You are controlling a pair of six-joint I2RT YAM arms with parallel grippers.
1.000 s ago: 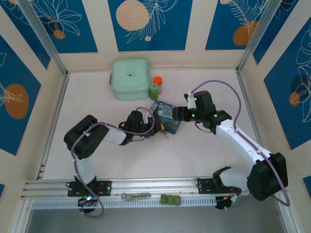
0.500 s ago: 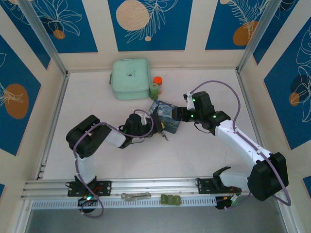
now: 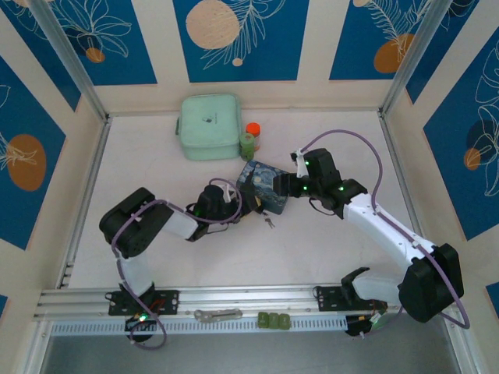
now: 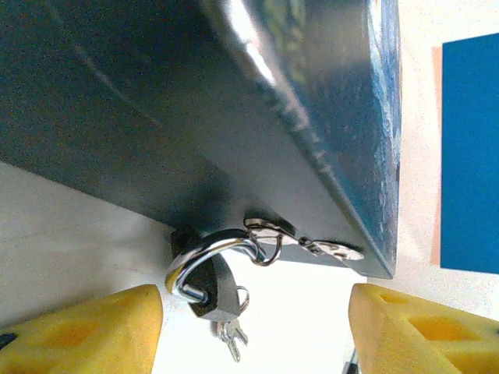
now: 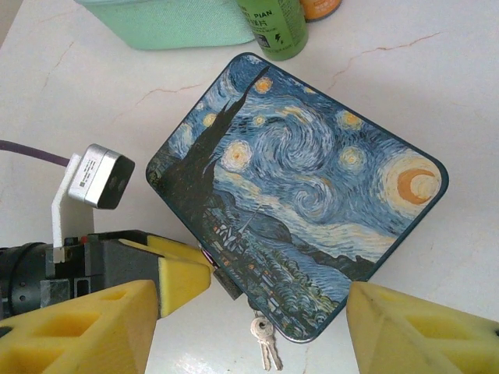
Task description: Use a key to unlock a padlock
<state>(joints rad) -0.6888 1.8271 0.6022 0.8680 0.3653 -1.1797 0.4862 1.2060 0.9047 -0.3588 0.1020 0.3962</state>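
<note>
**A:** Padlock (image 4: 209, 282) is hanging off the hasp of the blue box (image 4: 195, 101), just ahead of the left gripper (image 4: 253, 327), which is gaping empty. The key (image 4: 231, 336) is dangling beneath.

**B:** The box wall is probably crowding any approach. The right gripper (image 5: 253, 327) is hovering open above the lid, perhaps to steady it. The green bottle (image 5: 274, 23) is standing beyond.

Overhead plus two close wrist views, likely sharing blue box (image 3: 263, 187)

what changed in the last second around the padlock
The left gripper opened, let go of the key and drew back slightly from the padlock; the key now dangles under it. The blue painted tin, the open right gripper over it and the mint case stayed put.
</note>
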